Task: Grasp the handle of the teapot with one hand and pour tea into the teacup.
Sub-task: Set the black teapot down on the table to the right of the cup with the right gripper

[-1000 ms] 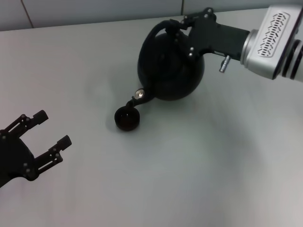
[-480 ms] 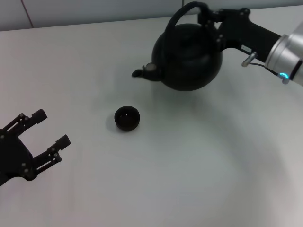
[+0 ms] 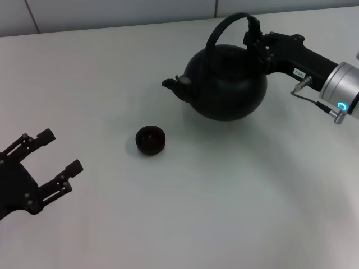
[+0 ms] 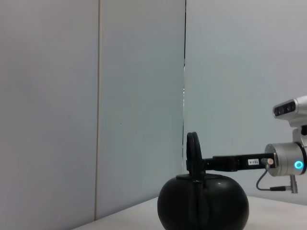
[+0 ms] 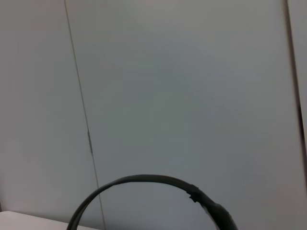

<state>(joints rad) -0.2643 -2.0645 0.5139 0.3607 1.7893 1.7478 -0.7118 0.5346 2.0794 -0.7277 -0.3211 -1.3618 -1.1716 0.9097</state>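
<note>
Desk (image 3: 185, 213): plain, pale grey-white, matte, w/ a light panelled wall (image 3: 112, 11) along the top of the frame. Teapot (image 3: 227, 84), upper centre-right: round matte black body, upright just above the desk, short spout pointing to frame left. Handle (image 3: 231, 22): thick black arch over the body. Right gripper (image 3: 257, 40), upper right, closed on the handle's right end. Teacup (image 3: 150, 139), centre-left: small dark round bowl, well apart from the spout. Left gripper (image 3: 56, 159), lower left, fingers spread, holding nothing.
</note>
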